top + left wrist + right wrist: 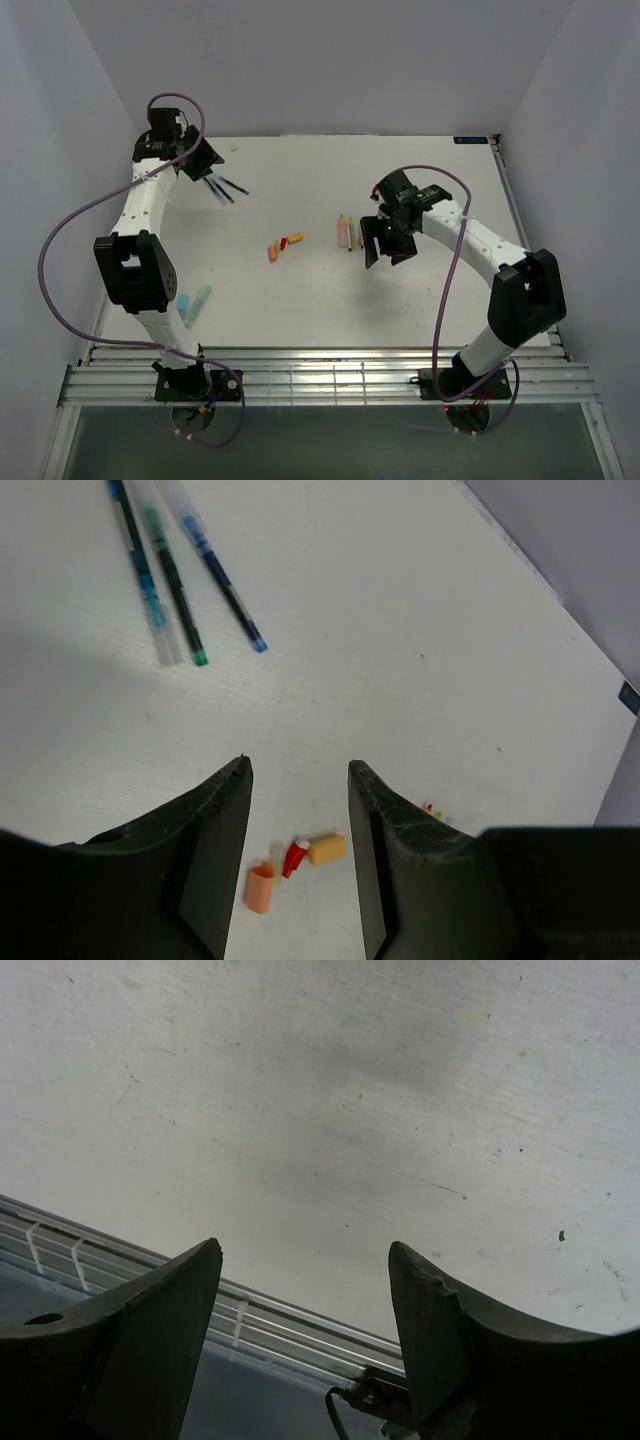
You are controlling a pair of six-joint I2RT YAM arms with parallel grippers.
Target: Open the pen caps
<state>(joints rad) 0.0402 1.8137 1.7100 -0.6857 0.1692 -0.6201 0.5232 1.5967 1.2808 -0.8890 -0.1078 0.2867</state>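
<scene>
Top external: left gripper (205,165), upper left, jaws apart and empty, hangs by three slim pens (225,188); loose caps (283,245) lie mid-frame; right gripper (385,255), likewise apart and empty, hovers beside thicker pens (346,232). Best grasp one barrel squarely, then pull its cap straight off.

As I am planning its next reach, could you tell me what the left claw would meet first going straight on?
Likely bare table first; the left claw points between the pens and the caps, though depth is unclear.
</scene>
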